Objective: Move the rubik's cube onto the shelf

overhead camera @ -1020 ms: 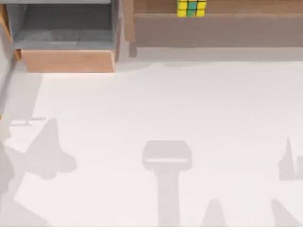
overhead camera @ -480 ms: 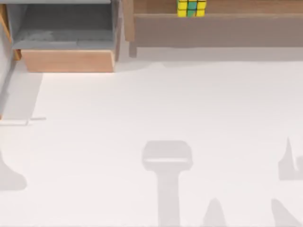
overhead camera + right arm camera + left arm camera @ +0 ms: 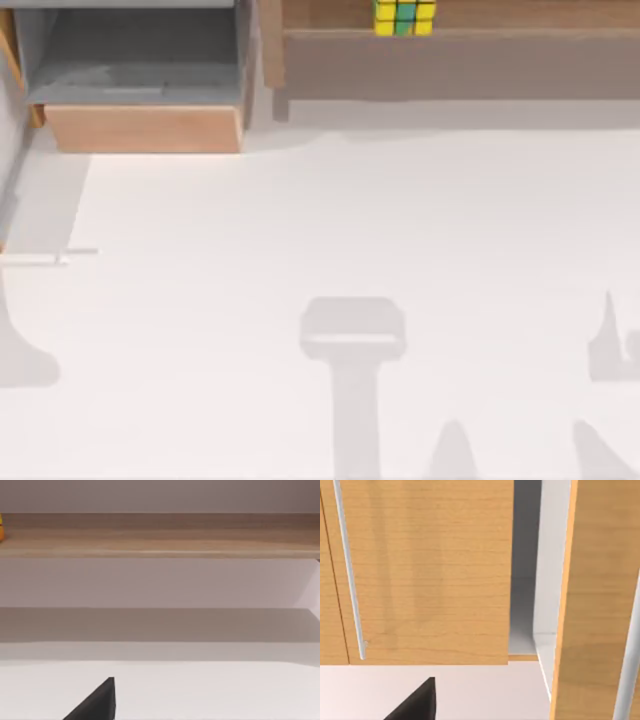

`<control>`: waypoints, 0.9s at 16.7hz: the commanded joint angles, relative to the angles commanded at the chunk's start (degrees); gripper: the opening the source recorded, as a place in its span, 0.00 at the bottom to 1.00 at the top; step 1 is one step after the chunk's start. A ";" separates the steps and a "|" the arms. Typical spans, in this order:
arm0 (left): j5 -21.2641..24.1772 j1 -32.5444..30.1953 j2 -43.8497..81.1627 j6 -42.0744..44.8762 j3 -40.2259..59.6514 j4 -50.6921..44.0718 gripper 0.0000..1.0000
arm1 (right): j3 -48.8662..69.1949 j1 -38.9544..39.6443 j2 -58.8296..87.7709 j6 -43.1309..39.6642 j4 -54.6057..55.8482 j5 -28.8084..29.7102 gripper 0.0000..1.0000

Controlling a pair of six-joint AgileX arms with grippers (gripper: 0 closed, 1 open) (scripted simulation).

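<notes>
Change from 1 second ago: the large arm shadow at the table's near-left has shrunk to a small patch at the left edge; cube and furniture are unmoved.

Rubik's cube: yellow and green tiles, dark grid lines, sitting on the shelf at the far side, right of the grey-lined box.

Left and right grippers: finger state cannot be told.

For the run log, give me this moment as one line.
rubik's cube: resting on shelf | white table: bare, arm shadows | grey-lined box: top view's left | task: looks done
</notes>
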 joint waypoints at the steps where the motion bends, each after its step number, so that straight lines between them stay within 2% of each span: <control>1: -0.71 -0.71 0.37 -0.02 0.91 -0.51 1.00 | 0.00 0.00 0.00 0.00 0.00 0.00 1.00; 6: -1.42 -1.41 0.73 -0.04 1.81 -1.03 1.00 | 0.00 0.00 0.00 0.00 0.00 0.00 1.00; 15: -1.42 -1.41 0.73 -0.04 1.81 -1.03 0.32 | 0.00 0.00 0.00 0.00 0.00 0.00 1.00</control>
